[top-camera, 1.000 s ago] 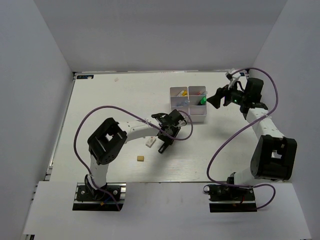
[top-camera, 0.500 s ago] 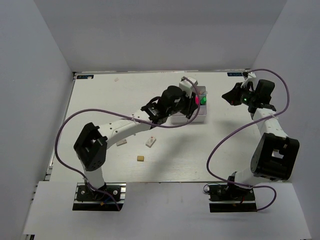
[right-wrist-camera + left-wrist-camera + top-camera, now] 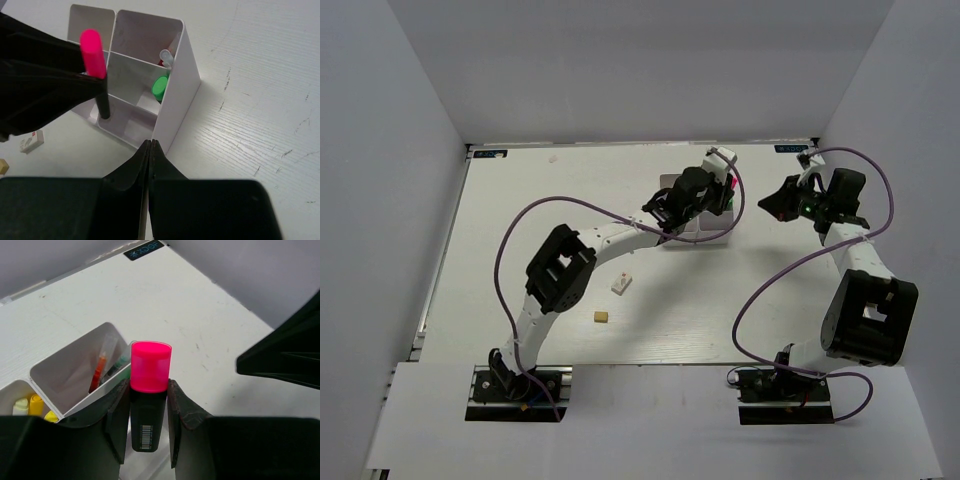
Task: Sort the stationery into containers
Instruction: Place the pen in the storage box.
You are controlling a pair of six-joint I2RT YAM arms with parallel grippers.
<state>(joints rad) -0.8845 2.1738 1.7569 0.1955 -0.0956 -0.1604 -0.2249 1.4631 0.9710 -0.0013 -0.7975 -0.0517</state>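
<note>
My left gripper (image 3: 146,390) is shut on a pink-and-black highlighter (image 3: 149,367), held upright with the pink cap up. It hangs over the white six-compartment containers (image 3: 176,100). In the right wrist view the highlighter (image 3: 95,55) points its black end down into one empty compartment; whether it touches the floor I cannot tell. A green-capped highlighter (image 3: 160,86) stands in another compartment. From above, the left gripper (image 3: 715,190) covers much of the containers (image 3: 718,238). My right gripper (image 3: 777,203) is shut on nothing, just right of the box, its fingertips (image 3: 150,144) pressed together.
A white eraser (image 3: 621,285) and a tan eraser (image 3: 602,317) lie on the table in front of the box. Pens (image 3: 97,372) and yellow-capped items (image 3: 35,402) sit in other compartments. Grey walls enclose the table on three sides.
My left arm has lifted the pink highlighter from mid-table and carried it over the containers. The right gripper has shut and drawn back slightly to the right.
</note>
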